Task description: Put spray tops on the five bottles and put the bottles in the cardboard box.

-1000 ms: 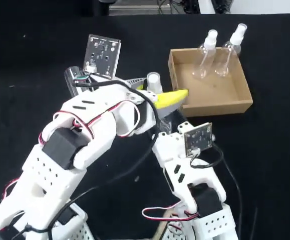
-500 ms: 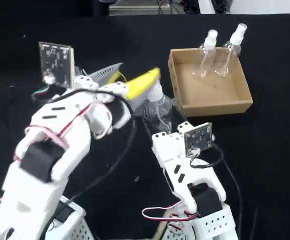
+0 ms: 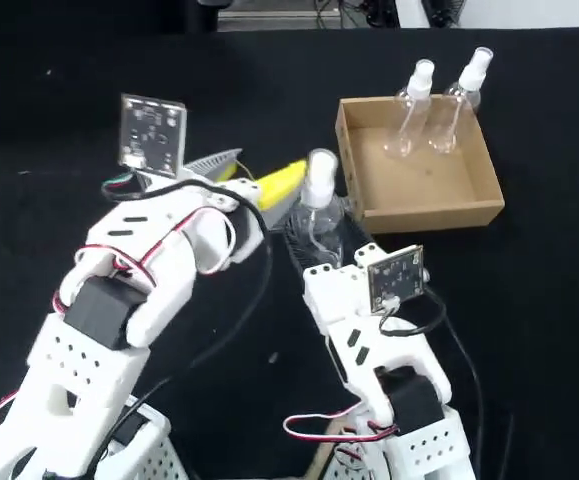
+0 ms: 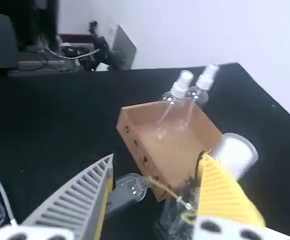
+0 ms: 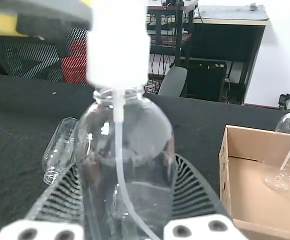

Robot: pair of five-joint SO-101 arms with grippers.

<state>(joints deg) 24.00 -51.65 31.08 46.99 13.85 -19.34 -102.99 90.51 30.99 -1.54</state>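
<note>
My right gripper (image 3: 314,243) is shut on an upright clear bottle (image 3: 319,215) that carries a white spray top (image 3: 321,170). In the right wrist view the bottle (image 5: 124,150) stands between the ribbed fingers (image 5: 52,200), its top (image 5: 117,50) above. My left gripper (image 3: 269,160) is open just left of the spray top, its yellow finger (image 3: 281,180) close beside it. The cardboard box (image 3: 474,215) at the back right holds two capped bottles (image 3: 409,115). A topless bottle (image 4: 129,185) lies on the table near the box (image 4: 134,137).
The table is a black cloth (image 3: 529,330). The lying bottle (image 5: 59,147) is close to the held one, on the side away from the box (image 5: 225,160). A white part of my left arm sits at the front left.
The left gripper has swung away from the spray top to the left and come partly back. The capped bottle stays in the right gripper.
</note>
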